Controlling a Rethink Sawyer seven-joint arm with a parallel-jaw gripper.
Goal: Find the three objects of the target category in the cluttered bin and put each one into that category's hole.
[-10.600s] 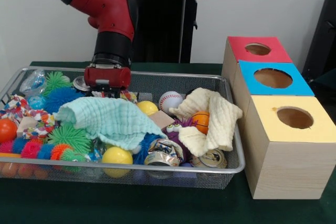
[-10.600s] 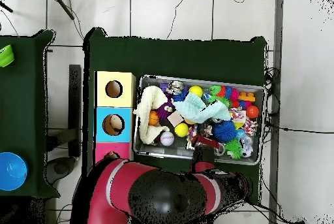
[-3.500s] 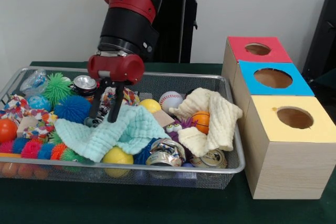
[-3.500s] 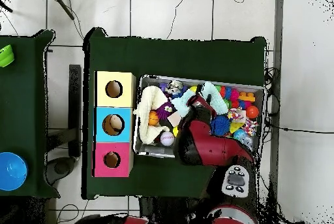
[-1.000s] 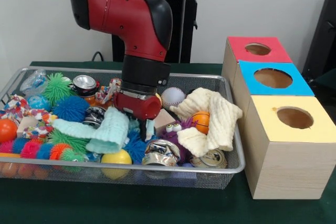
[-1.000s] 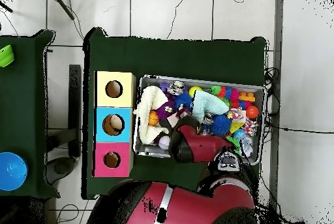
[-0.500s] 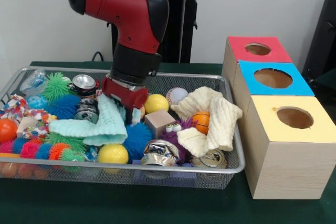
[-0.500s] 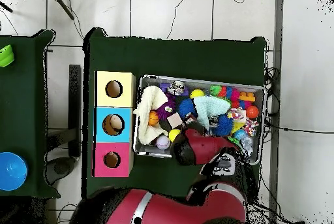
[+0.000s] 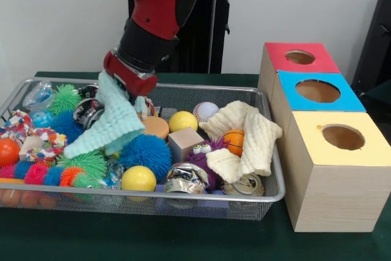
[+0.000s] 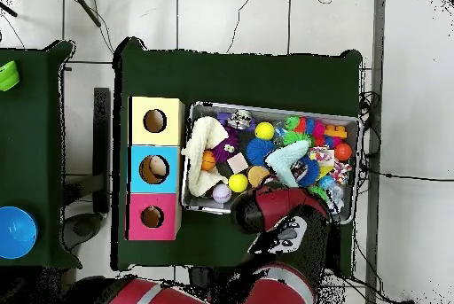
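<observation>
My gripper [image 9: 135,98] hangs over the back left of the wire bin [image 9: 201,88], shut on a mint green cloth [image 9: 110,124]. The cloth is lifted and droops from the gripper down to the toys at the left. In the overhead view the cloth [image 10: 288,163] lies just beyond the arm's end, which hides the gripper. Uncovered beside it are a blue spiky ball [image 9: 145,151], a brown disc [image 9: 156,126], two yellow balls [image 9: 182,120] [image 9: 138,178], a baseball [image 9: 206,112] and a wooden block [image 9: 184,143]. Crushed cans [image 9: 186,178] lie at the front.
Three boxes with round holes stand right of the bin: red [image 9: 299,58], blue [image 9: 317,91], yellow [image 9: 342,137]. A cream cloth [image 9: 250,136] drapes over an orange ball [image 9: 233,140] at the bin's right end. Spiky balls and rope toys fill the left end.
The gripper has risen and moved left and back with the mint cloth, pulling it off the bin's middle. The blue spiky ball, brown disc and a yellow ball now show.
</observation>
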